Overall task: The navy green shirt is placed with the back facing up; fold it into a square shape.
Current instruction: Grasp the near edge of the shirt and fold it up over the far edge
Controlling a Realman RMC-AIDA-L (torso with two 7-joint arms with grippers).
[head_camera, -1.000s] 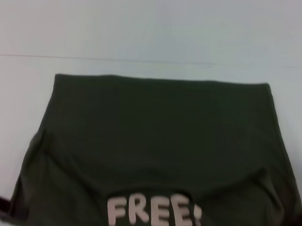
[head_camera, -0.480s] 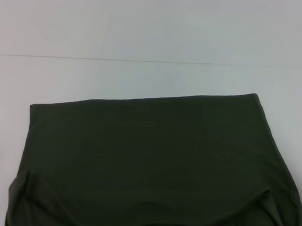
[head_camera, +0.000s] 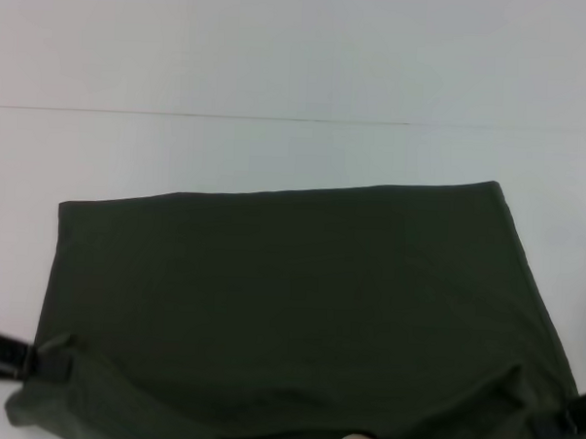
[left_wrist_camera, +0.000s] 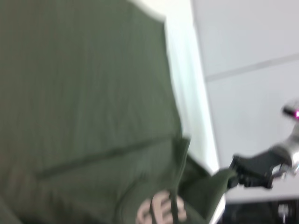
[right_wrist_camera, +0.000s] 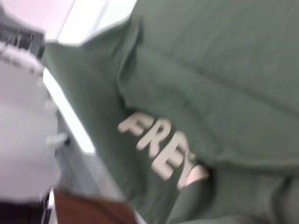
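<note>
The navy green shirt [head_camera: 290, 297] lies spread on the white table [head_camera: 280, 63], far edge straight but slanted, near edge hanging toward the robot. Since half a second ago both grippers have come into the head view at the near corners: left gripper [head_camera: 5, 358] at the near-left corner, right gripper [head_camera: 568, 418] at the near-right. The cloth at each corner now bunches up into a raised fold, and the pale lettering [right_wrist_camera: 159, 147] under the near hem shows more than it did. The far edge hasn't shifted in that time. The left wrist view shows the right gripper [left_wrist_camera: 240, 171] closed on a pinched corner of cloth; the left looks clamped on its corner too, cloth gathered right at it. My read: corners held, a lengthwise fold toward the far edge is starting; task early, not square yet. Risk: one corner slipping skews the fold.
</note>
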